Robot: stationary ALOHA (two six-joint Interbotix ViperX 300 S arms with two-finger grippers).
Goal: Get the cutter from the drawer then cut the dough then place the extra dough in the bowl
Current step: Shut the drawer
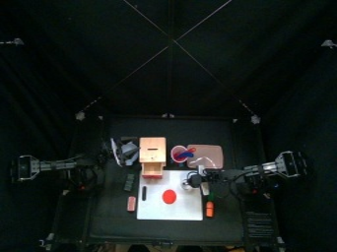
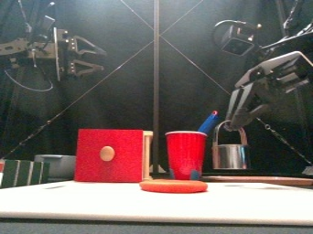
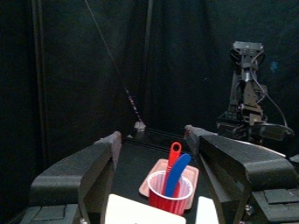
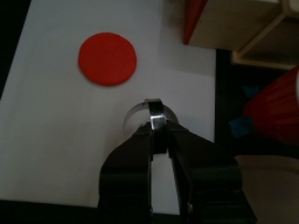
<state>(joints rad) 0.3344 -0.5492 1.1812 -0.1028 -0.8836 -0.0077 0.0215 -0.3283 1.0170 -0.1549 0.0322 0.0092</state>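
Metal cutter [image 2: 229, 155] dangles by its wire handle [image 2: 229, 137] from the clamped right gripper [image 2: 230, 125], right of the red dough [image 2: 174, 186] — one swing and it could bite off-centre!

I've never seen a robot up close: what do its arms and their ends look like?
The left arm and right arm are black, jointed, with thin black cables. The left tool and right tool each have two chunky tapering prongs, grey outside, black inside.
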